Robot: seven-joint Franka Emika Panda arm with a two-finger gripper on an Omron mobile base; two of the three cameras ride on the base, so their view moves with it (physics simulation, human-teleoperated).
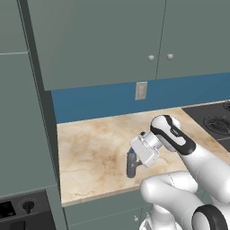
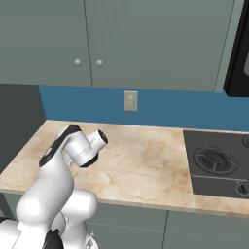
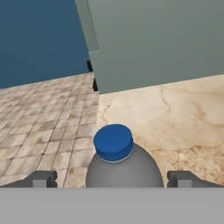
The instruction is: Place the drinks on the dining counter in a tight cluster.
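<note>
A small greyish water bottle (image 1: 131, 168) with a blue cap stands upright on the beige wall counter (image 1: 94, 152), near its front edge. My gripper (image 1: 134, 158) reaches down over it from the right. In the hand view the bottle (image 3: 124, 168) sits between the two dark fingertips (image 3: 43, 178), one on each side, with a gap to both. The gripper (image 3: 113, 178) is open and holds nothing. The dining counter is out of view.
A black cooktop (image 2: 216, 163) is set into the counter at the right. Grey upper cabinets (image 2: 97, 39) hang over a blue backsplash with a wall outlet (image 2: 131, 101). A tall grey cabinet (image 1: 22, 126) closes the counter's left end.
</note>
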